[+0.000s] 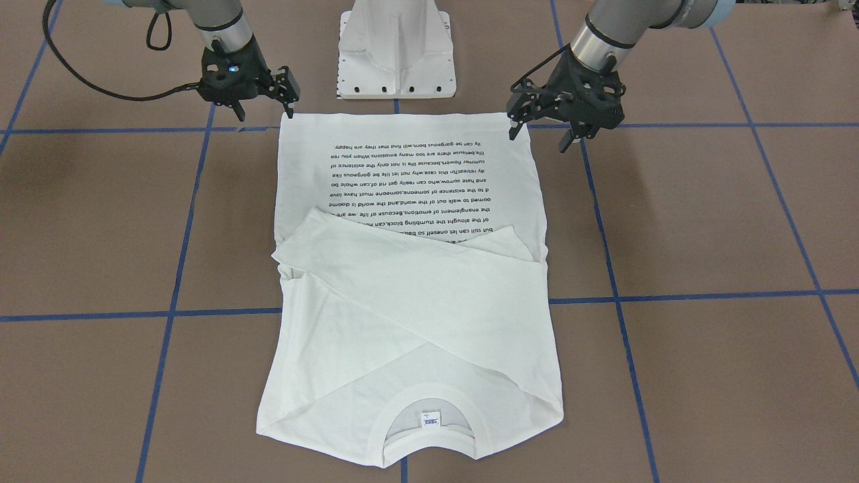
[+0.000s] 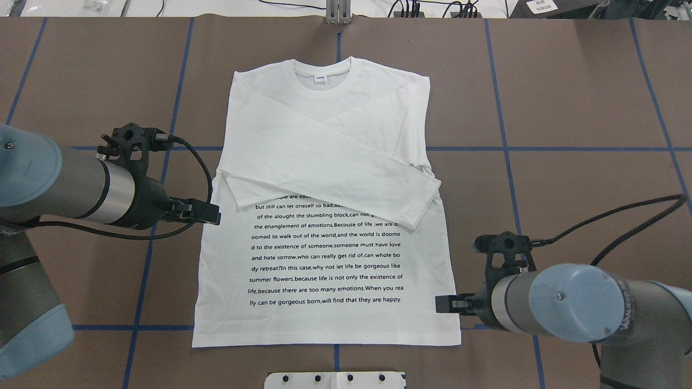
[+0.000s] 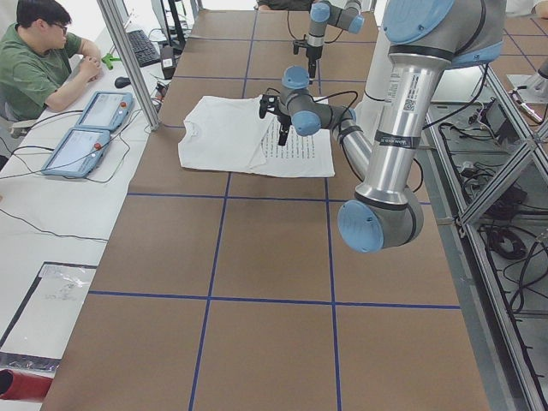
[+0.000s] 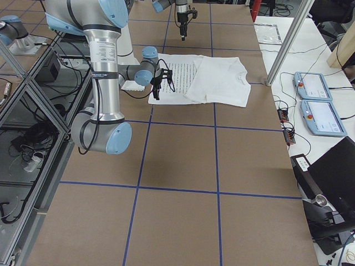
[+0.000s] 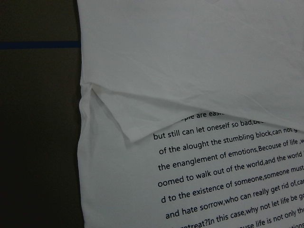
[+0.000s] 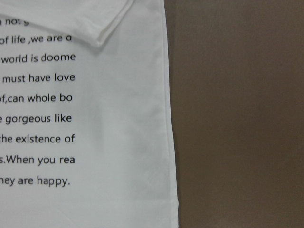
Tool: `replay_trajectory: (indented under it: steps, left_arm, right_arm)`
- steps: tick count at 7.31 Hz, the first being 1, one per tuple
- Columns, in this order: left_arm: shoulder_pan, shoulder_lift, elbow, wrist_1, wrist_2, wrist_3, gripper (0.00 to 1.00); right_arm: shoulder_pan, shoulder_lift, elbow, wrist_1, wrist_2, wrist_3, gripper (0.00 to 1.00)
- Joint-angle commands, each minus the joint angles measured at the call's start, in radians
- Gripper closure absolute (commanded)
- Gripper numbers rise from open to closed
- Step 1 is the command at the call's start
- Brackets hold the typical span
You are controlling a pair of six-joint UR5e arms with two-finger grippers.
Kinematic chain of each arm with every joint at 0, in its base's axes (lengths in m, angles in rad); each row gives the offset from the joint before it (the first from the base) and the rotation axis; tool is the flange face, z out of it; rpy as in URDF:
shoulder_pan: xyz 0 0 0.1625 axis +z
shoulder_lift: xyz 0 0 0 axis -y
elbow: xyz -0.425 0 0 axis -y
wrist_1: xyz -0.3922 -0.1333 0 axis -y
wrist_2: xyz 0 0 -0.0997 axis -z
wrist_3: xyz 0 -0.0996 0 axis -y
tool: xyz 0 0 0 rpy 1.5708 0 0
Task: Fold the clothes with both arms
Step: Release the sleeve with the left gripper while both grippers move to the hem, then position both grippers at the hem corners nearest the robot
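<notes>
The white long-sleeved T-shirt point(image 1: 402, 302) point(image 2: 324, 162) lies flat on the brown table with its text side up. Both sleeves are folded across the chest, and the collar point(image 2: 321, 75) points away from the robot. My left gripper point(image 1: 539, 137) point(image 2: 213, 213) hovers open over the shirt's left edge, holding nothing. My right gripper point(image 1: 265, 107) point(image 2: 444, 303) is open at the shirt's right edge near the hem, also holding nothing. The left wrist view shows a sleeve cuff point(image 5: 133, 135) over the text. In the right wrist view the shirt's side edge point(image 6: 166, 118) meets bare table.
The white pedestal base point(image 1: 396, 54) point(image 2: 335, 380) stands just behind the hem. Blue tape lines point(image 2: 567, 148) grid the brown table. A person point(image 3: 43, 68) sits beyond the far edge beside two tablets point(image 3: 86, 128) and a metal post point(image 3: 128, 60).
</notes>
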Motion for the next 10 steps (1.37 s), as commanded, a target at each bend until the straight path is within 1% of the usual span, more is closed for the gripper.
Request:
replay_trajectory:
  steps: [1, 3, 6, 9, 10]
  left_arm:
    - [-0.001, 0.025, -0.025, 0.001, -0.001, 0.004, 0.0]
    - [-0.002, 0.025, -0.035, 0.001, -0.001, 0.004, 0.0]
    - [-0.001, 0.022, -0.037, 0.001, -0.001, 0.004, 0.0]
    - [-0.001, 0.021, -0.032, 0.001, -0.001, 0.004, 0.0]
    - [-0.001, 0.021, -0.031, 0.001, 0.0, 0.004, 0.0]
  right_arm:
    - [-0.086, 0.004, -0.036, 0.002, -0.046, 0.064, 0.0]
    - [-0.095, 0.051, -0.081, -0.003, -0.041, 0.062, 0.02]
    - [-0.091, 0.047, -0.099, -0.003, -0.041, 0.062, 0.03]
    - [-0.088, 0.045, -0.111, -0.001, -0.034, 0.062, 0.11]
    - [-0.088, 0.044, -0.114, -0.001, -0.028, 0.062, 0.17]
